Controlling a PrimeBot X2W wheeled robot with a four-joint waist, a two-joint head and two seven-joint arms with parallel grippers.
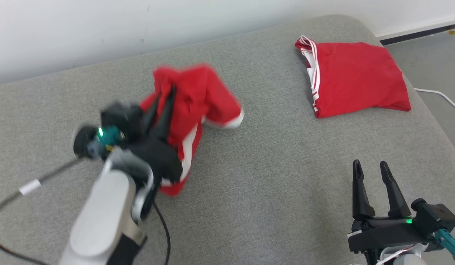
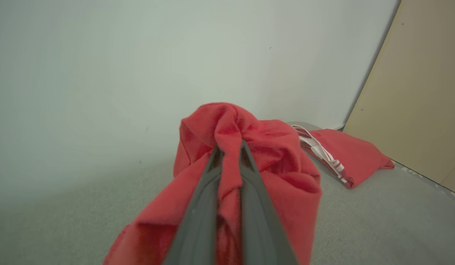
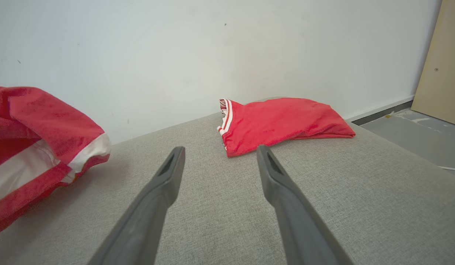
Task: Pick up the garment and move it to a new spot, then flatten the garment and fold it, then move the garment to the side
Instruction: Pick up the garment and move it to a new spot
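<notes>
A red garment [image 1: 198,99] with white trim hangs bunched from my left gripper [image 1: 165,92], which is shut on a fold of it above the grey cushion. In the left wrist view the red cloth [image 2: 249,147] is pinched between the two dark fingers and drapes over them. The same garment [image 3: 35,140] shows at the left of the right wrist view, its lower edge near the surface. My right gripper [image 1: 371,167] rests at the lower right, open, with nothing between its fingers [image 3: 164,176].
A second red garment [image 1: 354,79] with white stripes lies folded at the far right of the grey cushion [image 1: 271,176]. A white wall runs behind. Grey floor and a white cable [image 1: 439,95] lie off the right edge. A tan panel [image 2: 422,92] stands beyond.
</notes>
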